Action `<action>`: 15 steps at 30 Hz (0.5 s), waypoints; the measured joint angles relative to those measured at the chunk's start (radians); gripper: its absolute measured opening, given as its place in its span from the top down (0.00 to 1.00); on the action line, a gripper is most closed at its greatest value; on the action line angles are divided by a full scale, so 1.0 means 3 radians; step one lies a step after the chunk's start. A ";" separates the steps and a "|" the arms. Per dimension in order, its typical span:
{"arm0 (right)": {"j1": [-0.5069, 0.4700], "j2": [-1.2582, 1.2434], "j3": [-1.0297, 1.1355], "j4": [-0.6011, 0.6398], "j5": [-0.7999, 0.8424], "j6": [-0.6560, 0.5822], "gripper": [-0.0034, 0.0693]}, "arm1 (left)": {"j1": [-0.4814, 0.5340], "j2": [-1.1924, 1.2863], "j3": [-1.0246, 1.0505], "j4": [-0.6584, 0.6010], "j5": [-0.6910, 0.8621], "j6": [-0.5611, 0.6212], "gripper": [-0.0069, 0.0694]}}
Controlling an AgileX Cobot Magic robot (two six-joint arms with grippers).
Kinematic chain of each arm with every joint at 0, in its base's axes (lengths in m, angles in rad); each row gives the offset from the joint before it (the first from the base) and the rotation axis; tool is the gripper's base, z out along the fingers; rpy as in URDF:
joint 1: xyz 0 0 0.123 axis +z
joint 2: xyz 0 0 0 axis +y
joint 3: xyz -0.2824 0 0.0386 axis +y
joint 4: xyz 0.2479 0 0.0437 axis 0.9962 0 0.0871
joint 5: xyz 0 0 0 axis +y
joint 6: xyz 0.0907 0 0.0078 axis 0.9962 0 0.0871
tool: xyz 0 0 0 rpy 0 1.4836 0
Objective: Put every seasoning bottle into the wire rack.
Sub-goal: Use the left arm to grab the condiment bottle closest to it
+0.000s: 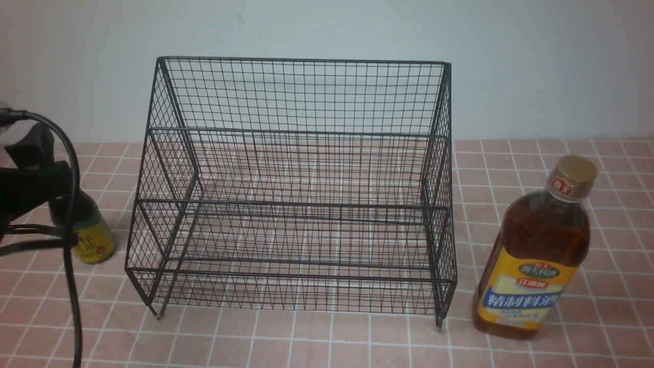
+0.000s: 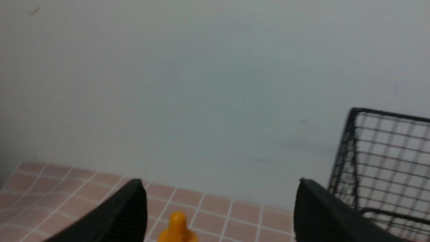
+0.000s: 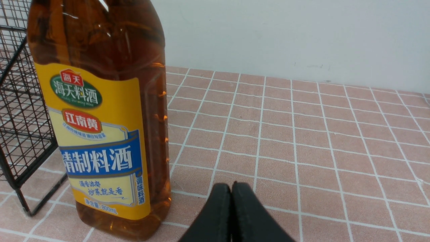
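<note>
The black wire rack point(image 1: 301, 133) stands mid-table with nothing on either tier. The small dark-sauce seasoning bottle point(image 1: 93, 239) stands upright to its left, its top hidden by my left arm. In the left wrist view my left gripper point(image 2: 218, 188) is open wide, and the orange pointed cap point(image 2: 177, 226) sits low between the fingers, nearer one of them, touching neither. The tall amber seasoning bottle point(image 1: 536, 255) with its gold cap stands upright on the tiles right of the rack. My right gripper point(image 3: 231, 185) is shut and empty, low beside that bottle point(image 3: 100, 117) and apart from it.
Pink tiled tabletop point(image 1: 357, 342) with a pale wall behind. A black cable point(image 1: 69, 230) loops down from the left arm in front of the small bottle. The rack's corner point(image 2: 351, 141) lies close beside one left finger; its leg point(image 3: 20, 188) stands next to the tall bottle.
</note>
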 joint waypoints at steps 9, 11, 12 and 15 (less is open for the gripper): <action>0.0000 0.0000 0.0000 0.0000 0.0000 0.0000 0.97 | 0.0000 0.0691 -0.0040 -0.0345 -0.0556 0.0294 0.20; 0.0000 0.0000 0.0000 0.0000 0.0000 0.0000 0.97 | 0.0000 0.0790 -0.0077 -0.0353 -0.0589 0.0294 0.20; 0.0000 0.0000 0.0000 0.0000 0.0000 0.0000 0.97 | 0.0000 0.0827 -0.0100 -0.0356 -0.0611 0.0294 0.20; 0.0000 0.0000 0.0000 0.0000 0.0000 0.0000 0.97 | 0.0000 0.0958 -0.0195 -0.0363 -0.0647 0.0294 0.20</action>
